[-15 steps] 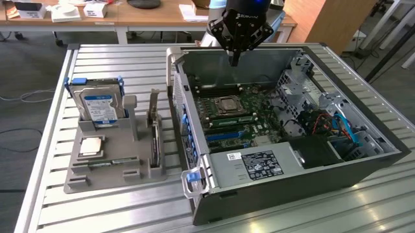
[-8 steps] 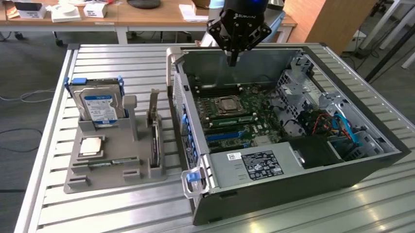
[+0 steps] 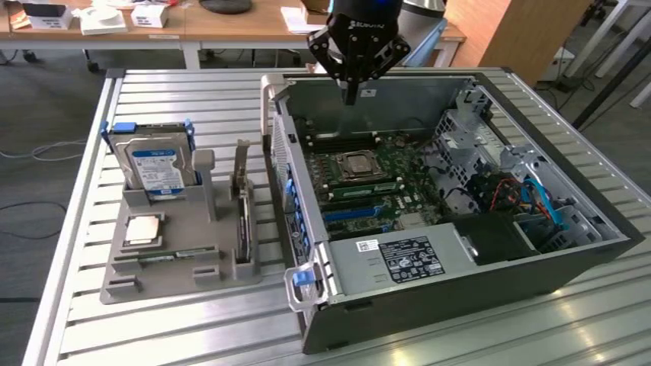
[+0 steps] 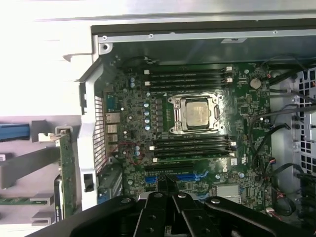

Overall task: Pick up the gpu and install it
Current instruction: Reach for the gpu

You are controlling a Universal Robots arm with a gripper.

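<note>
The gpu (image 3: 242,204) is a thin dark card standing on edge in a grey holder (image 3: 173,278), on the exterior view's left of the open computer case (image 3: 458,301). In the wrist view the gpu (image 4: 66,170) appears as a green edge with a pale bracket, outside the case wall. My gripper (image 3: 351,94) hangs above the far part of the case, over the motherboard (image 3: 371,183), well apart from the gpu. Its fingers are shut with nothing between them. In the wrist view the gripper (image 4: 166,185) points down at the blue expansion slots (image 4: 190,176).
The holder also carries a silver hard drive (image 3: 158,164) with a blue label, a processor chip (image 3: 142,229) and a slim memory stick (image 3: 171,256). A power supply (image 3: 402,259), cables (image 3: 508,194) and drive cage sit inside the case. Desks (image 3: 203,27) stand behind the slatted table (image 3: 152,335).
</note>
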